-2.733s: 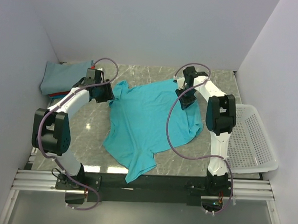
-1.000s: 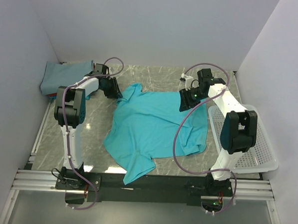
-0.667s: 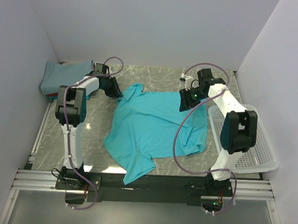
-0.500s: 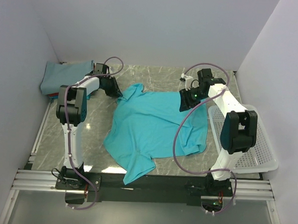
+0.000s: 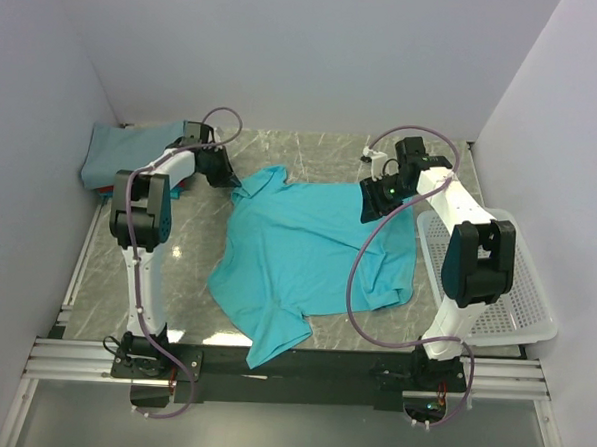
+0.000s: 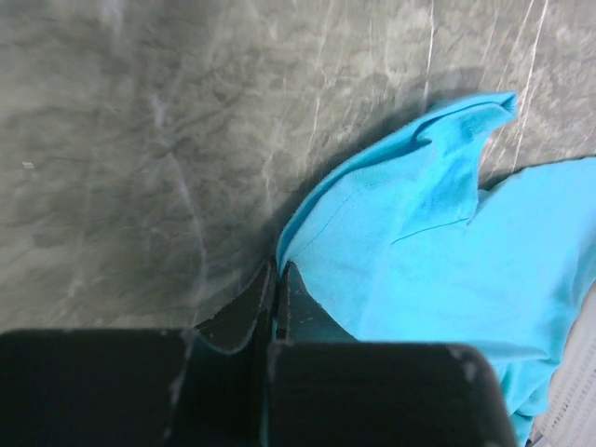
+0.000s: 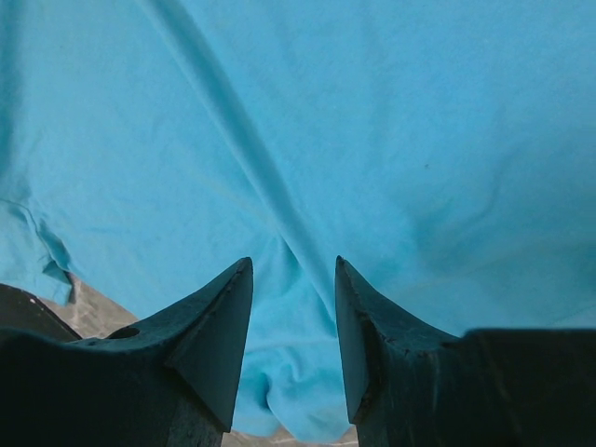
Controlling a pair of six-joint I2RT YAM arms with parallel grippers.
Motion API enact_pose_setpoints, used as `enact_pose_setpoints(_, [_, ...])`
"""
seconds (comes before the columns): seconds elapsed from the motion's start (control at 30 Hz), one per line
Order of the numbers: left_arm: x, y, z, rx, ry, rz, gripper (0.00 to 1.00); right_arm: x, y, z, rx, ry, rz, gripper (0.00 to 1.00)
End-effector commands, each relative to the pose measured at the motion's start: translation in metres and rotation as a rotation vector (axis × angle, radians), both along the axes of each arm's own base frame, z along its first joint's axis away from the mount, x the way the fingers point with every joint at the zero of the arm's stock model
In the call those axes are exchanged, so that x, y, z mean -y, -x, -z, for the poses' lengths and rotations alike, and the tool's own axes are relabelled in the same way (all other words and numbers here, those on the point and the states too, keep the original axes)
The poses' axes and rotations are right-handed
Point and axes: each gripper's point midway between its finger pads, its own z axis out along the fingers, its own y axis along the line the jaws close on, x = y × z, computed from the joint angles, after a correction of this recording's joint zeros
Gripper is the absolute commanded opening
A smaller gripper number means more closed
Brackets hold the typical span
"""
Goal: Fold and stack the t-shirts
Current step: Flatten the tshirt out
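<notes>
A bright turquoise t-shirt (image 5: 307, 244) lies spread and rumpled on the marble table, one sleeve pointing to the far left. My left gripper (image 5: 228, 177) is at that sleeve's left edge. In the left wrist view its jaws (image 6: 277, 265) are shut together on the hem of the t-shirt (image 6: 419, 242). My right gripper (image 5: 373, 205) is over the shirt's far right part. It stands open there (image 7: 293, 265), its fingers either side of a raised fold of the t-shirt (image 7: 372, 121). A folded grey-blue t-shirt (image 5: 127, 152) tops a stack at the far left, with a red edge (image 5: 105, 186) beneath it.
A white mesh basket (image 5: 496, 274) hangs off the table's right edge, beside the right arm. White walls close in the table on the left, back and right. Purple cables loop from both arms above the shirt.
My left gripper has closed on the sleeve's edge and shifted slightly to the far left. The right arm has stayed put. Since the oldest frame, both arms have moved and the shirt has shifted right.
</notes>
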Motion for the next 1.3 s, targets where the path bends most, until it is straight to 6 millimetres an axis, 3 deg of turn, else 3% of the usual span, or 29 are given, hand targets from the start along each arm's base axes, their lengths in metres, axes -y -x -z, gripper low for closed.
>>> enact_pose_setpoints(0.0, [-0.011, -0.022, -0.063, 0.175, -0.015, -0.015, 0.01, 0.007, -0.012, -0.008, 0.059, 0.023, 0.021, 0.48])
enact_pose_setpoints(0.23, [-0.025, -0.028, -0.051, 0.159, 0.004, -0.033, 0.10, 0.019, -0.030, -0.005, 0.048, 0.046, 0.059, 0.49])
enact_pose_setpoints(0.47, [-0.033, -0.031, -0.031, 0.121, 0.027, -0.033, 0.23, 0.022, -0.031, 0.002, 0.038, 0.051, 0.068, 0.49])
enact_pose_setpoints(0.87, [-0.026, -0.034, -0.014, 0.087, 0.072, -0.022, 0.36, 0.022, -0.029, 0.001, 0.035, 0.042, 0.064, 0.49])
enact_pose_setpoints(1.27, [-0.024, -0.026, -0.002, 0.044, 0.088, -0.026, 0.32, 0.023, -0.028, -0.001, 0.039, 0.037, 0.063, 0.49])
